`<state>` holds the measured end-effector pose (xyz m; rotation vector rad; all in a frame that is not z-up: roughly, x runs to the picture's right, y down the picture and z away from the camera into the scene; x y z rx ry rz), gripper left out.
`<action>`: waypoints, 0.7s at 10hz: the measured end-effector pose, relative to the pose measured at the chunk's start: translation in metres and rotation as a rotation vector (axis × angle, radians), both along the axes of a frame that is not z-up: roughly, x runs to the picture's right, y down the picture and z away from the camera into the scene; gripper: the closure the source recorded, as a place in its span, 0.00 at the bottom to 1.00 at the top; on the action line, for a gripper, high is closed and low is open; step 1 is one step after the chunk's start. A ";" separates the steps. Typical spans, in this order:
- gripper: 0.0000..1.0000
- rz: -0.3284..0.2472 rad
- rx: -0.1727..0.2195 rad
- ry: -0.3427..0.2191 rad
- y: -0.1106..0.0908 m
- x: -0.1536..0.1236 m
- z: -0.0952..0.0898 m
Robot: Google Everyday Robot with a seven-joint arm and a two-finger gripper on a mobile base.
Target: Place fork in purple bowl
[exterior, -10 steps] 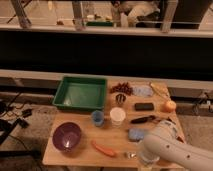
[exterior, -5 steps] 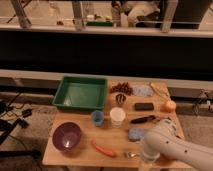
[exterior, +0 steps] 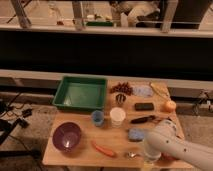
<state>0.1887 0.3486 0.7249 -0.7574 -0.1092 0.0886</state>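
At the table's (exterior: 85, 157) front edge, the gripper (exterior: 149, 161) hangs open-fingered beside the fork (exterior: 131, 155).

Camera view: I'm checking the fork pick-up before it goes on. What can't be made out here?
1. The end effector, camera view: low at the wooden table's front edge, beside the small silver metal fork; its tips are hidden by the white robot arm.
2. Fork: too small to tell tines from handle.
3. Arm: cut off by the right and bottom edges.
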 end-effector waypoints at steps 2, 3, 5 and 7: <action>0.20 -0.005 -0.003 0.005 0.002 0.002 0.004; 0.20 -0.010 -0.004 0.006 0.003 0.002 0.006; 0.20 -0.013 -0.005 0.009 0.005 0.003 0.007; 0.20 -0.012 -0.003 0.013 0.005 0.005 0.005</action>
